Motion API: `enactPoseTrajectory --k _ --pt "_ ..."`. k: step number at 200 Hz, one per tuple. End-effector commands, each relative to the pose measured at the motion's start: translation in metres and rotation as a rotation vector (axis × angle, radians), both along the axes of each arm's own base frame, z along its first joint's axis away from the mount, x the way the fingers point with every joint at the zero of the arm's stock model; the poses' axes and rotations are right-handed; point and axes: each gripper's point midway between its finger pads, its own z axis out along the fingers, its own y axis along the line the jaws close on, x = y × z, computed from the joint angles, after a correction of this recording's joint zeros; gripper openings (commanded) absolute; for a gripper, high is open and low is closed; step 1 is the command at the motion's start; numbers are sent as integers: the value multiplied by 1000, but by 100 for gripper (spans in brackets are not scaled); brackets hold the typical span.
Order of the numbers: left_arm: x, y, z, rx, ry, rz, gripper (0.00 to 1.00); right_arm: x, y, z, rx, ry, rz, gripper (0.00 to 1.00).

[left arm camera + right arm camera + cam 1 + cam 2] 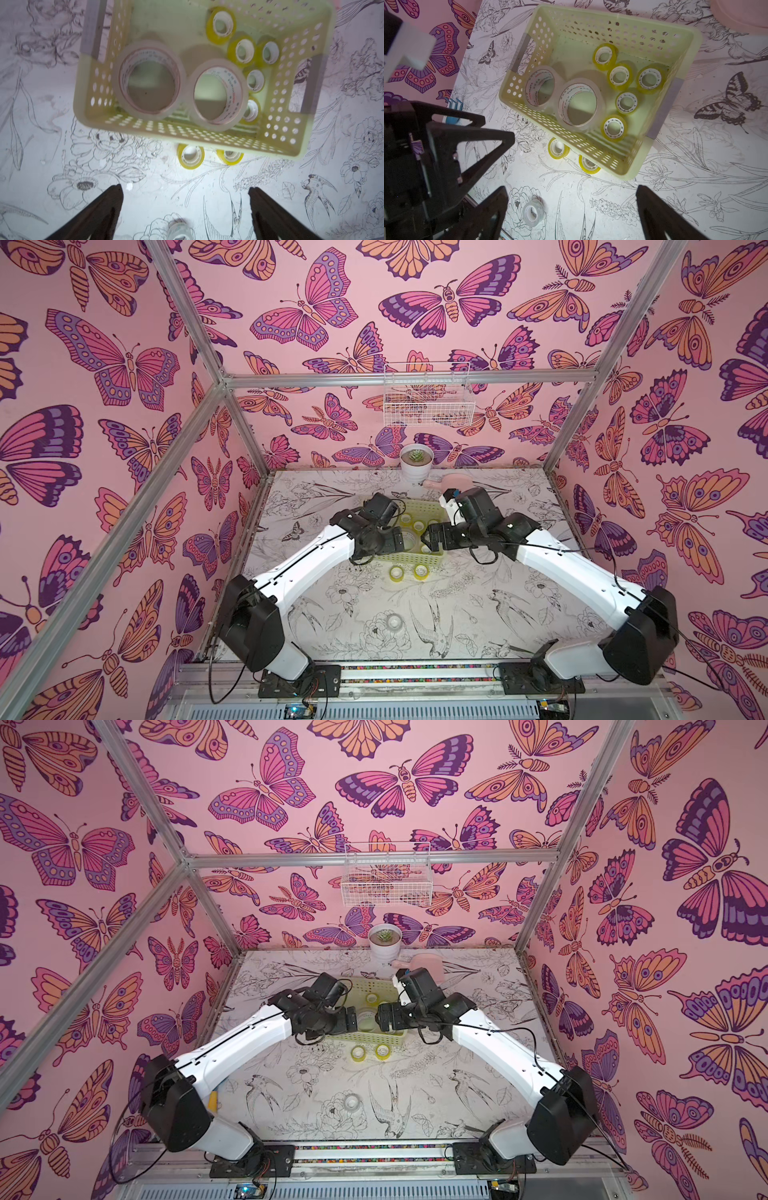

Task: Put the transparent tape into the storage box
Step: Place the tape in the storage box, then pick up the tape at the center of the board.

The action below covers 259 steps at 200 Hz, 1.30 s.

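Note:
The storage box [409, 558] [374, 1038] [187, 133] [571, 137], pale yellow-green with perforated sides, sits mid-table. Inside lie two large clear tape rolls [539, 89] [579, 105] and several small yellow rolls [604, 55]. Two yellow rolls [397, 572] [421, 571] [558, 148] [190, 156] rest on the table against the box's near wall. A small colourless roll [393, 622] [352, 1101] [533, 212] lies alone nearer the front. My left gripper [400, 540] [184, 187] and right gripper [428, 539] [572, 188] hover over the box, facing each other, both open and empty.
A white pot with a succulent [417, 462] and a pink scoop [442, 482] stand at the back of the table. A white wire basket [428, 400] hangs on the back wall. Aluminium frame posts border the table.

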Motion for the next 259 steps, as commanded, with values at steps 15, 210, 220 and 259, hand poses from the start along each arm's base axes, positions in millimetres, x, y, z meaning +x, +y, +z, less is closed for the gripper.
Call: enactPoseTrajectory --k 15,210,220,259 --pt "-26 12 -25 20 43 76 100 -4 16 3 21 5 26 99" --pt "-17 -20 -112 78 182 76 72 -37 -3 -9 -31 44 78 99" --pt "-15 -21 -113 80 179 74 70 -37 -4 -9 -32 45 76 99" --pt "-11 -25 -122 86 183 67 65 -38 -3 -8 -26 43 86 99"
